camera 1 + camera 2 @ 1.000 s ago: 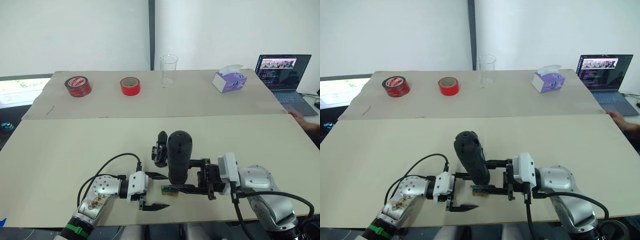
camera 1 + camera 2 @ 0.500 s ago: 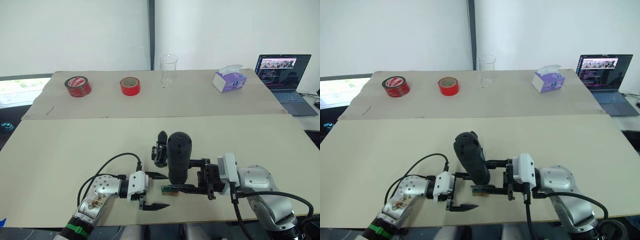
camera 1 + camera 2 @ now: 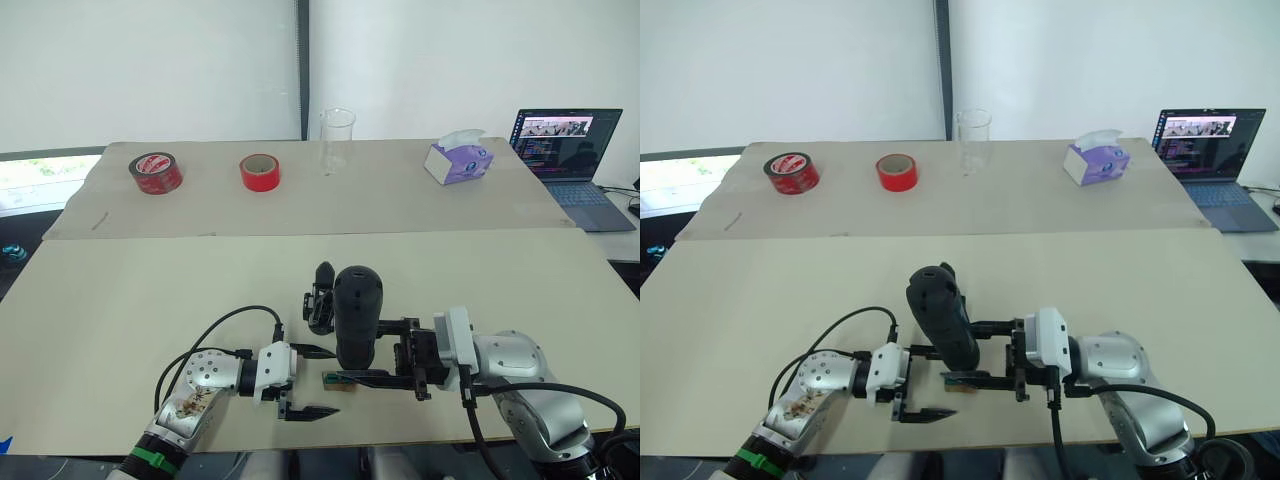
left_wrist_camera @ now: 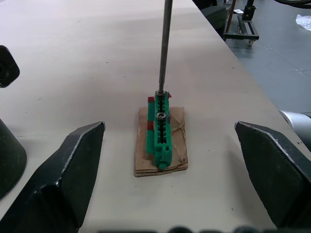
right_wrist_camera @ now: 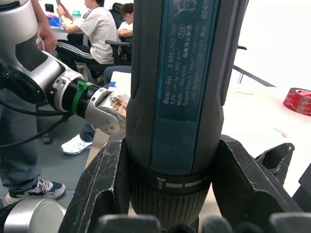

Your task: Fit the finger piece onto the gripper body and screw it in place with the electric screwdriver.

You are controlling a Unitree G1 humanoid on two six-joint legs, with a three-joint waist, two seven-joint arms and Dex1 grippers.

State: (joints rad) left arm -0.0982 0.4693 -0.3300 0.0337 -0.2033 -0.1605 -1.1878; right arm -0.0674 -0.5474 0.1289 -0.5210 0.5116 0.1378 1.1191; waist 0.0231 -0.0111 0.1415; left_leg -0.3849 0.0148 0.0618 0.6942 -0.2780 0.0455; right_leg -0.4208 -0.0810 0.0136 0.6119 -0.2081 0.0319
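Now my right gripper (image 3: 372,352) pinches the electric screwdriver (image 3: 357,315) upright, its bit down on the green screw block (image 4: 162,130). My left gripper (image 3: 312,381) hangs spread at nine o'clock of the block. At twelve o'clock stands the gripper body (image 3: 320,300), nearer my left.

The screwdriver (image 3: 358,315) is black, with a dark teal label panel printed in pale lettering (image 5: 184,63) and a grey metal bit (image 4: 165,43). Beneath the bit sits a bright green block (image 4: 162,130) with red patches, on a brown cardboard scrap (image 4: 177,145). The table (image 3: 120,300) is beige. At 11 o'clock lie two red tape rolls (image 3: 260,172), one printed black and white (image 3: 156,172). At 1 o'clock is a purple tissue box (image 3: 459,162).
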